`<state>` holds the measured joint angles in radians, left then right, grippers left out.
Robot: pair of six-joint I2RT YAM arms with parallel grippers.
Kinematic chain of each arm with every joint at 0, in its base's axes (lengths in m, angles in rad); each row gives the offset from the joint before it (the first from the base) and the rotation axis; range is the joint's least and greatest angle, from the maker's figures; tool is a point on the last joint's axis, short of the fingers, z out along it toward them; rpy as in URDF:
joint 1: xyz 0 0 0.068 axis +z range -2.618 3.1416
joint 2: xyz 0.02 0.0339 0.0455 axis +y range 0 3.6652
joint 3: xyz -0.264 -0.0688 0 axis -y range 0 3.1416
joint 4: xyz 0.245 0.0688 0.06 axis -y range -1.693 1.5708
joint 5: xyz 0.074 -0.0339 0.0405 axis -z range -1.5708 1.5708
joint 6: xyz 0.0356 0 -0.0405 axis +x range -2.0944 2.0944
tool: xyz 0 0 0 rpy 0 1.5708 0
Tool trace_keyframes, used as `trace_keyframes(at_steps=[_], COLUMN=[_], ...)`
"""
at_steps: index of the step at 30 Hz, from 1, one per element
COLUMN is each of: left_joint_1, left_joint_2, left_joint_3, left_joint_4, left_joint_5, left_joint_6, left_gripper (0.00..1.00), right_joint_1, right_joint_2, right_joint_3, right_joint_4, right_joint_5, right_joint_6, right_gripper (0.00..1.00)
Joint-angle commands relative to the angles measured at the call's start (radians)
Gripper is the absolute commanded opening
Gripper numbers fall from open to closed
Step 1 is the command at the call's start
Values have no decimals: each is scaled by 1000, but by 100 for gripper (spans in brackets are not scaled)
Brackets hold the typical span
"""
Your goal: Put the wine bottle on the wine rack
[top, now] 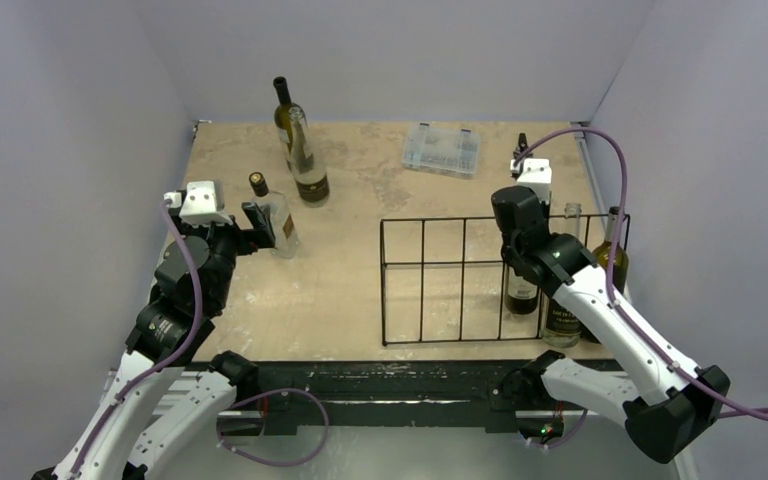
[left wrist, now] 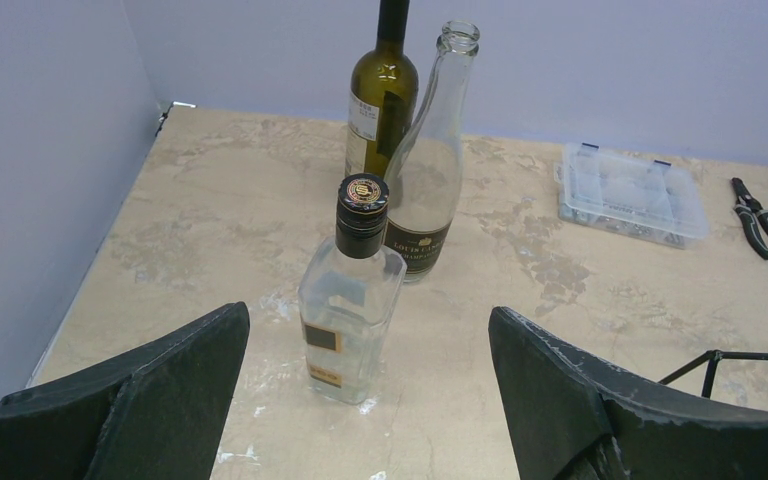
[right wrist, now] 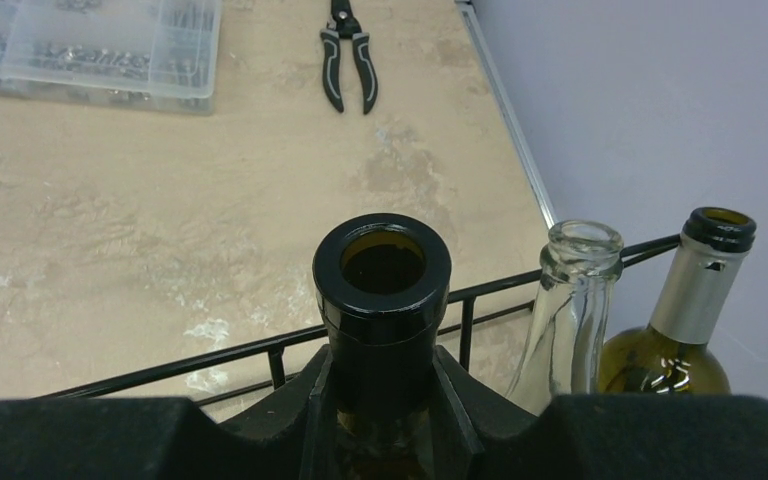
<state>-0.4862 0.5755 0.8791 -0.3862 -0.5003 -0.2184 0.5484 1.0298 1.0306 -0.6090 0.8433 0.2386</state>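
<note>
The right claw (right wrist: 382, 392) is clamped on the neck of a dark wine bottle (right wrist: 382, 268), just under its open mouth. The bottle stands upright inside the wire wine rack (top: 440, 282), in a slot toward the rack's right end. Whether its base already rests on the desk (top: 360, 290) cannot be told from here.

The step in hand looks like setting this bottle down in its slot. To do it well, hold the bottle upright and bring it straight down between the bars. Part the claw only once the base sits flat, then lift straight up off the neck.

The tight side is the right. A clear empty bottle (right wrist: 570, 300) stands just beside the held one, and a green bottle with a foil neck (right wrist: 705, 285) stands beyond it. Any sideways drift or tilt could knock the clear one over.

The left claw (left wrist: 368, 335) hangs with its fingers (left wrist: 160, 395) wide apart, holding nothing, with a square clear bottle with a black cap (left wrist: 350, 310) in the gap ahead. Behind that stand a dark bottle (left wrist: 382, 100) and a tall clear bottle (left wrist: 430, 170). A clear plastic box (top: 442, 150) and pliers (right wrist: 348, 60) lie at the far edge, well away from the rack.
</note>
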Motion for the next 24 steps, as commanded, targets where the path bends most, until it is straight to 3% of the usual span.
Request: trace_keyframes(at_steps=[1,12,24], left_joint_1=[-6,-5,-6], left_joint_2=[0,0,5], left_joint_3=[39,39,47], left_joint_4=[10,9,0], left_joint_5=[14,16,19], left_joint_6=[-10,-14,-19], left_gripper=[89,89,89], right_joint_1=[7,7,4], right_joint_2=[0,-30,-2], right_joint_3=[-5,-46,35], right_joint_4=[46,-20,-209], right_joint_5=[-59,-84,-149], right_joint_6=[82,127,195], right_gripper=[0,0,0])
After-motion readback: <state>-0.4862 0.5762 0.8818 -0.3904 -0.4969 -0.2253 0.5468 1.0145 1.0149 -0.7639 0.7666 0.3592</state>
